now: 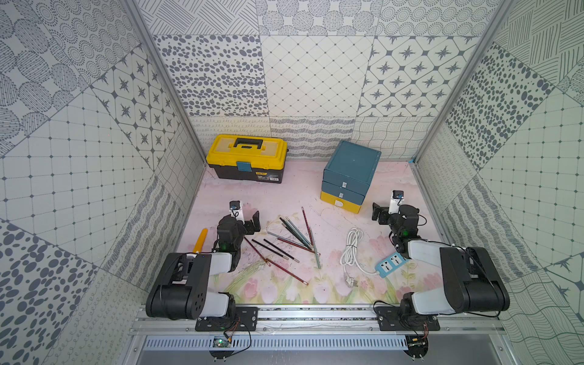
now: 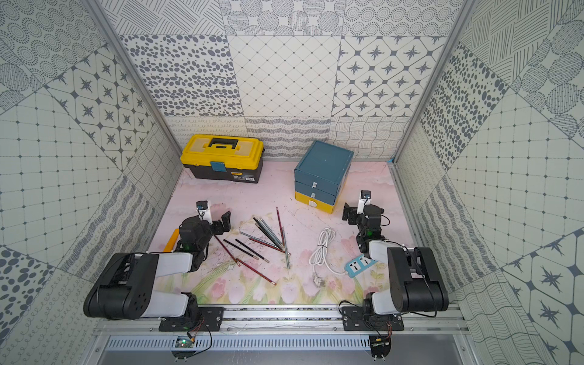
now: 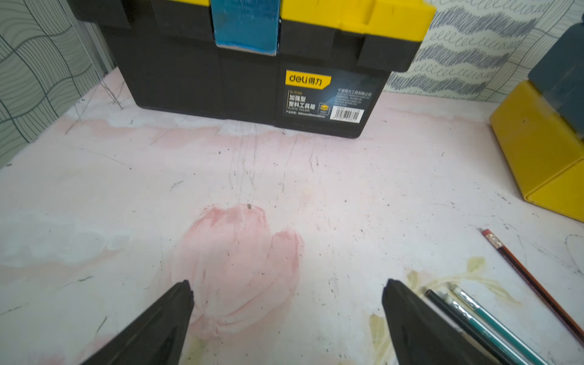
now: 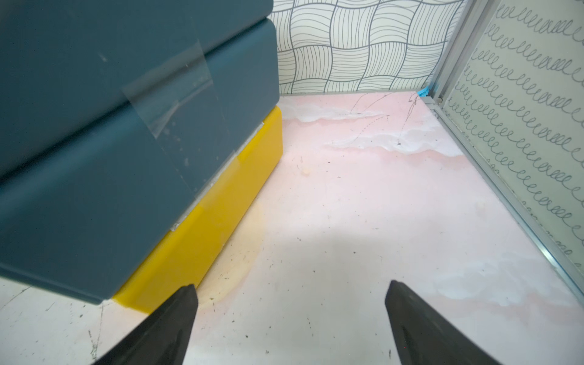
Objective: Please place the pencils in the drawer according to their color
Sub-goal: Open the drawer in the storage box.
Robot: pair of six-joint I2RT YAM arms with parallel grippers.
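Both sets wide and empty: left jaws hang over bare bench [image 1: 284, 196] just beside the pencils [image 1: 290, 243], right jaws sit close beside the drawer [image 1: 349, 172], all three tiers shut. I see the pencils scattered mid-bench, between my arms.

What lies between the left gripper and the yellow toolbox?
Only bare pink mat, seen in the left wrist view from the left gripper to the toolbox.

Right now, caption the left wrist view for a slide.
Open left gripper above pink floral mat, facing yellow-lidded black plastic toolbox; thin teal, black and red pencils alongside.
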